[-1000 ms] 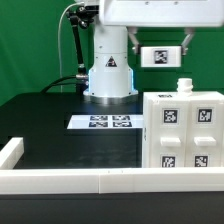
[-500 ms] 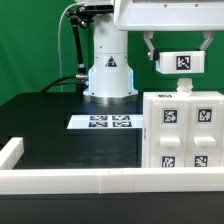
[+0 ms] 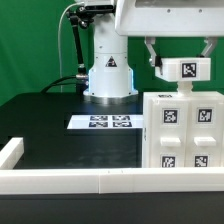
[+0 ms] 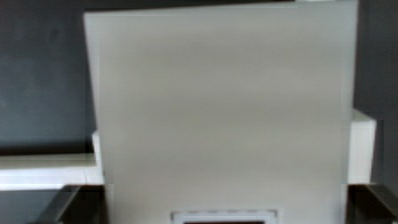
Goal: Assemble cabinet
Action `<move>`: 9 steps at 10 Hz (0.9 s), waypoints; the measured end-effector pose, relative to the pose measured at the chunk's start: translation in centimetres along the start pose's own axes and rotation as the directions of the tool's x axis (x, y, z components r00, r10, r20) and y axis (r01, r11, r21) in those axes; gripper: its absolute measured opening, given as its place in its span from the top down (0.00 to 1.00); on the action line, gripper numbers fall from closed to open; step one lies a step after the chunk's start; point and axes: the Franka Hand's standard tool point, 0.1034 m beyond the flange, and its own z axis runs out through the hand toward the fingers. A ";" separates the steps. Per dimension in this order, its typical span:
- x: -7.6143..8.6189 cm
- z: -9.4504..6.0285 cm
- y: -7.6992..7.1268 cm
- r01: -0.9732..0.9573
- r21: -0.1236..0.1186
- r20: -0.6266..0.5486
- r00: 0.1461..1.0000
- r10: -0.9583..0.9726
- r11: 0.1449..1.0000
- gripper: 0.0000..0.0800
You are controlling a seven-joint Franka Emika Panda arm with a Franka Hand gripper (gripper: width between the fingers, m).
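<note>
— Black matte table [image 3: 40, 115], with a low white plastic rail [image 3: 60, 180] along its near edge. What lies on it?

— Left of centre is the thin flat white marker board [image 3: 100, 122], and behind it the arm's white base [image 3: 108, 72]. At the near right stands the large white plastic cabinet [image 3: 185, 138] with black-and-white tags.

— And the gripper [image 3: 181, 60]?

— It is above the cabinet, clenched on a small white tagged block [image 3: 183, 70]. The block hangs just over a short white peg [image 3: 183, 87] on the cabinet's top. In the wrist view, a plain white surface [image 4: 222, 100] fills most of the picture.

Bright, even light washes out the white cabinet [image 3: 185, 135]; the wrist view is blurred.
</note>
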 end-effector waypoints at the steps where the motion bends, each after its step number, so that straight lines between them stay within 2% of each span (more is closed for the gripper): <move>1: 0.9 -0.1 -0.2 0.002 -0.003 -0.009 1.000 -0.002 1.000 0.30; 3: 1.6 0.6 -0.1 0.002 -0.010 -0.006 1.000 -0.003 1.000 0.30; 6: 1.7 1.5 0.0 0.004 -0.017 0.004 1.000 -0.004 1.000 0.30; 9: 1.7 1.6 0.0 0.006 -0.012 -0.030 1.000 -0.007 1.000 0.30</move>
